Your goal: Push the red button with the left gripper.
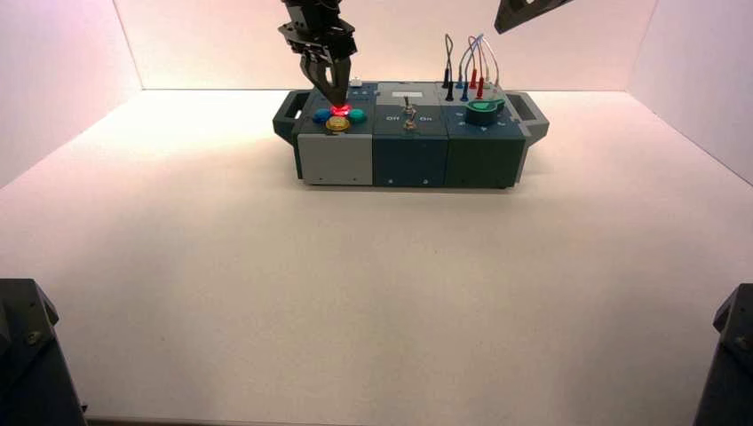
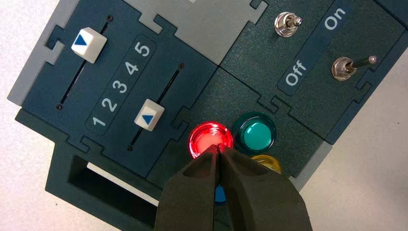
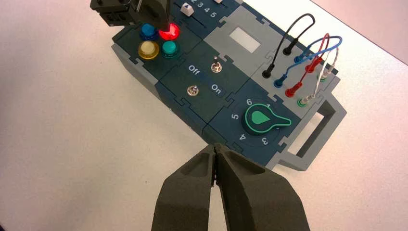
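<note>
The red button (image 2: 208, 136) is lit bright red on the box's left module, among a green (image 2: 254, 135), a yellow (image 2: 267, 163) and a blue button (image 2: 220, 194). My left gripper (image 2: 219, 149) is shut, and its tips rest on the red button's near edge. In the high view the left gripper (image 1: 338, 100) stands upright over the glowing red button (image 1: 340, 110). The right wrist view shows the lit red button (image 3: 169, 32) under the left arm. My right gripper (image 3: 215, 147) is shut and empty, held high off the box's right end (image 1: 524, 12).
The box (image 1: 337, 160) stands at the table's far middle. It bears two white sliders (image 2: 89, 43) (image 2: 148, 116), two toggle switches (image 2: 347, 67) labelled Off and On, a green knob (image 3: 263, 120) and plugged wires (image 3: 308, 62).
</note>
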